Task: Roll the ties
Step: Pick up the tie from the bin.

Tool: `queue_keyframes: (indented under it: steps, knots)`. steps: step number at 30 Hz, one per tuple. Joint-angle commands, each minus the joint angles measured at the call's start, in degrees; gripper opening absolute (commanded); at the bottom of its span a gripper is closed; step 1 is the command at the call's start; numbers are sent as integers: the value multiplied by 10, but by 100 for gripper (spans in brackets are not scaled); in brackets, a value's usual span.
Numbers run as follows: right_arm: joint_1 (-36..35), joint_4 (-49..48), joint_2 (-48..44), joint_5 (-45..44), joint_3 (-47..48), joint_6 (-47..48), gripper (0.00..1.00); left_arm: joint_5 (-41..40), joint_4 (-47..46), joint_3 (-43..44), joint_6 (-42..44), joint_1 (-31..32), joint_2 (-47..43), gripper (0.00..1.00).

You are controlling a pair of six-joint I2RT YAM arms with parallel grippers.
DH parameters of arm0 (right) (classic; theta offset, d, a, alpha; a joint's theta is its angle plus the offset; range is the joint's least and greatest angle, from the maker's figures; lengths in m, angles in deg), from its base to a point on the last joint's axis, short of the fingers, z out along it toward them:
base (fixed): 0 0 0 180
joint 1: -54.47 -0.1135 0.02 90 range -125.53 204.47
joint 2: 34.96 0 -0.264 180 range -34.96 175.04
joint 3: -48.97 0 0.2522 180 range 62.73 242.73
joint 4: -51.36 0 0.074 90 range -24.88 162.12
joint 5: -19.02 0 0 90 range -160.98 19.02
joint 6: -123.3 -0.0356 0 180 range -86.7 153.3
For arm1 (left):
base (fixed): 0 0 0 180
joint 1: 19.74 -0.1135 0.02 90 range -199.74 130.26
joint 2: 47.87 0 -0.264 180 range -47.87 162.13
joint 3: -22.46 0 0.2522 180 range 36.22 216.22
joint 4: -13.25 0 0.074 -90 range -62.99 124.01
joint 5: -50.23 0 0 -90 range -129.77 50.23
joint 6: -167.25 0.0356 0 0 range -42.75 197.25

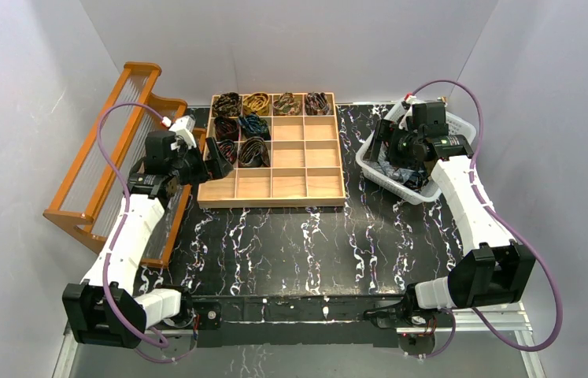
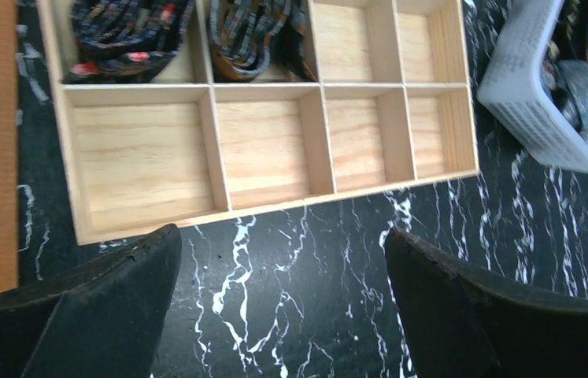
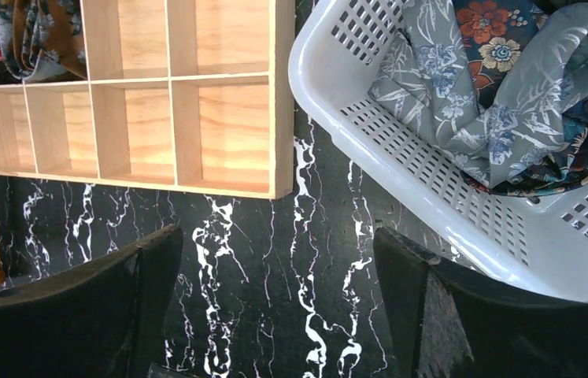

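Ties point(image 3: 464, 102): floral detail, right wrist only

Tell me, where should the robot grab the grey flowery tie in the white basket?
Pinch the grey flowery tie across its raised folded band, coming straight down from above. It lies on top of a dark floral tie, so it is free to lift, and the white basket has walls that block a sideways approach.

A gridded wooden tray point(image 1: 271, 203) sits far centre on the black marbled table point(image 1: 290, 252); a white perforated basket point(image 1: 369, 157) stands just right of it, an orange wooden rack point(image 1: 142, 71) at far left
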Motion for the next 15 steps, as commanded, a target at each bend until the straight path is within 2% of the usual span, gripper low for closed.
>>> queue_keyframes:
  steps: [1, 4, 5, 7, 12, 15]
  knots:
    - [1, 4, -2, -27, 2, -5, 99, -128, 6, 0, -42, 2, -18, 99]
    - [1, 4, 1, -69, 5, -10, 99, -193, 61, 22, -55, 2, 3, 98]
    - [1, 4, 2, -84, 7, -11, 99, -188, 86, 31, -43, 2, 13, 98]
    - [1, 9, 9, -125, 15, -10, 99, -134, 111, 39, -16, 1, 29, 98]
    - [6, 10, 45, -244, 41, -3, 99, -54, 67, -14, -20, -3, 7, 98]
    - [32, 26, 99, -246, 88, -24, 99, -20, 47, -36, -30, -5, -11, 98]
